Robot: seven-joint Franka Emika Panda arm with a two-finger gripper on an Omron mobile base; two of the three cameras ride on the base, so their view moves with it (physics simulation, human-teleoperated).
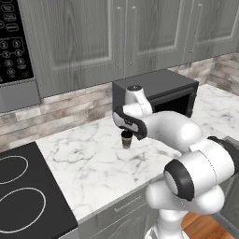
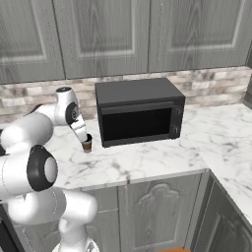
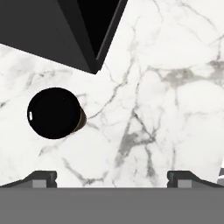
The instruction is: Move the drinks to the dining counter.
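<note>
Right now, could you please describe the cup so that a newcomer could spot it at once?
Find the black microwave on the marble worktop. Just left of its front corner stands the cup, upright beneath the open gripper. It is small and brown with a black lid.

The worktop (image 3: 166, 109) below the claw (image 3: 112, 177) is polished white marble with grey veining. The cup (image 1: 126, 139) just beneath the claw has a matt brown body and a glossy black lid (image 3: 54, 113). The microwave (image 2: 139, 111) beside the claw is matt black.
</note>
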